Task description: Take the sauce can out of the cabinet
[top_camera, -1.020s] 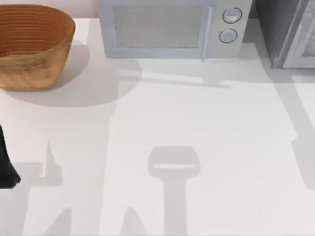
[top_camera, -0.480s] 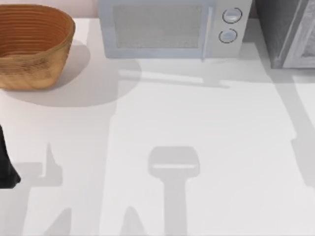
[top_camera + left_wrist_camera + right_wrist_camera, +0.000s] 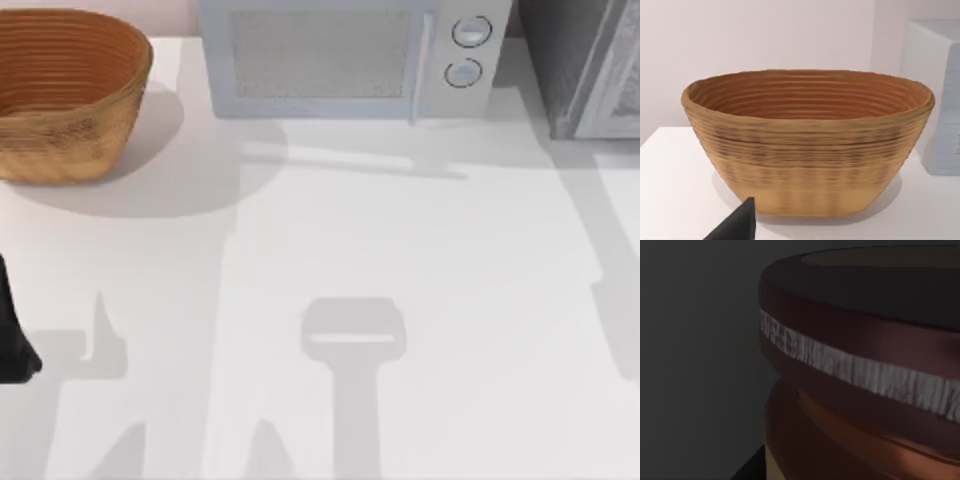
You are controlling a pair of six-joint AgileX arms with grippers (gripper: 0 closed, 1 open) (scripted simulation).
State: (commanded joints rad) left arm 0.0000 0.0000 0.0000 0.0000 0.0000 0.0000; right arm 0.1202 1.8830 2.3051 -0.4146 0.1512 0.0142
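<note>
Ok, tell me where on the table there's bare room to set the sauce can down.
The widest free patch of the table lies in front of the microwave, stretching from the basket on the left to the cabinet on the right. The back edge is crowded by those three. The left arm sits at the left edge; the sauce can fills the dim right wrist view.

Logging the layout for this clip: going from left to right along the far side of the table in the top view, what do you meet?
Basket → microwave, its two round knobs on its right end → cabinet at the right edge. Nearer, the left arm sits at the left edge.
</note>
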